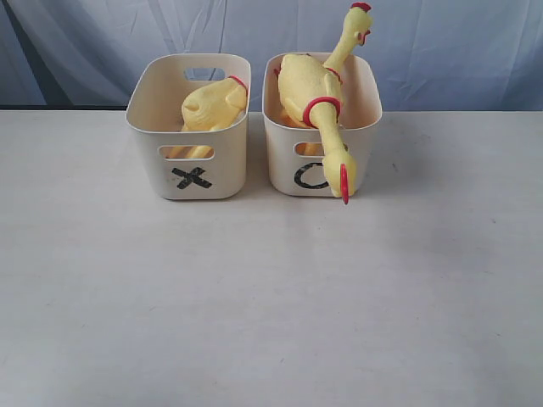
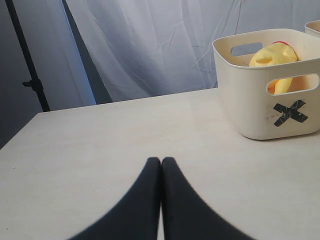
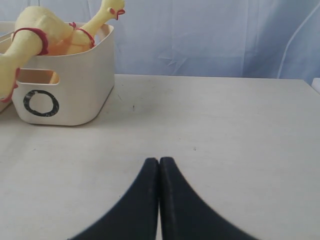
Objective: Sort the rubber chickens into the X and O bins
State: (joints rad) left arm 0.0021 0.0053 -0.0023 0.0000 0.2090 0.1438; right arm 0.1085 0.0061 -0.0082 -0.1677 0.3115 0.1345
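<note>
Rubber chicken (image 1: 310, 89) drapes over the O bin (image 1: 280, 157) front rim with its head outside; I judge its overhang could drag it out. A chicken piece (image 1: 212, 106) lies inside the X bin (image 1: 229, 161). My left gripper (image 2: 161, 162) and right gripper (image 3: 159, 162), both pressed together and empty, sit well apart from the bins.

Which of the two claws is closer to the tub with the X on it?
Left. The left gripper has the X bin off to its right; the right gripper has the O bin off to its left, with the X one beyond it.
</note>
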